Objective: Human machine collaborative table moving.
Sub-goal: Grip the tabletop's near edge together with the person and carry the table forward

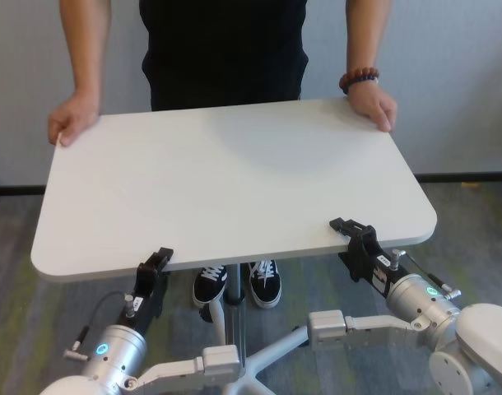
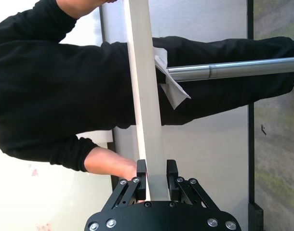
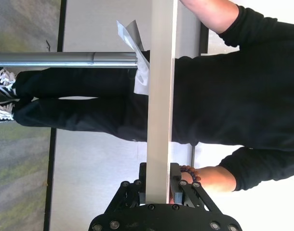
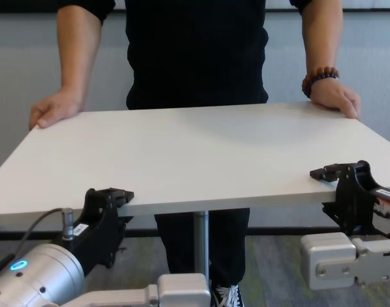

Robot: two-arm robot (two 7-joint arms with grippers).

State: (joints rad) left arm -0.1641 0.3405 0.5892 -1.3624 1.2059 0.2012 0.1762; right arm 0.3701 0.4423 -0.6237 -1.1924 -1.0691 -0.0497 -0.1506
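The white worktop [image 1: 234,181] fills the middle of the scene on a grey pole leg [image 1: 232,304]. The human [image 1: 225,49] stands at its far side, one hand [image 1: 70,118] on the far left corner, the other hand [image 1: 373,105] on the far right. At the near edge, the left pincer [image 1: 159,262] and the right pincer [image 1: 350,234] are each clamped on the worktop's thin edge.
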